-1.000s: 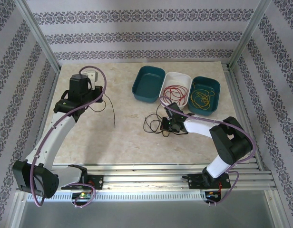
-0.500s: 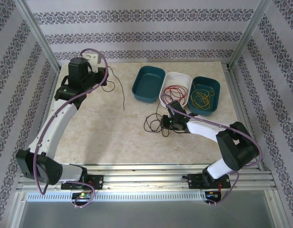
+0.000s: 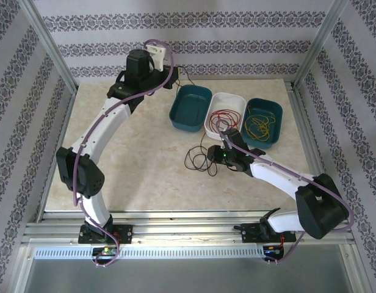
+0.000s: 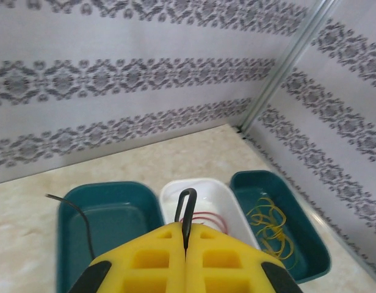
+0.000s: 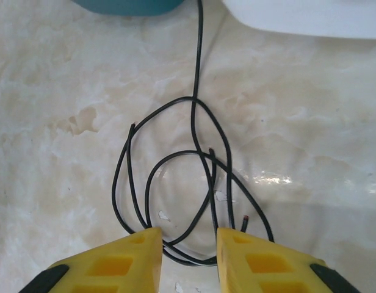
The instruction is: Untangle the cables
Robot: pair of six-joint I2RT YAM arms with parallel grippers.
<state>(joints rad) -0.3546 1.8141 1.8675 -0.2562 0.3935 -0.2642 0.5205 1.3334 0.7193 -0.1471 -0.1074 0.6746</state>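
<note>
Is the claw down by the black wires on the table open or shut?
Open. The right claw's two yellow fingers stand apart, and loops of the black cables lie on the table in the gap between them.

Left tool (image 4: 186,239) with black cable (image 4: 187,191), now high near teal bin (image 4: 115,220).

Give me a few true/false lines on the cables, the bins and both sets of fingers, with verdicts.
1. The yellow cables lie in the right teal bin. True.
2. The left fingers are open and empty. False: they are shut on a black cable.
3. The red cable sits in the white bin. True.
4. The right fingers clamp a red cable. False: they are open, with black loops between them on the table.
</note>
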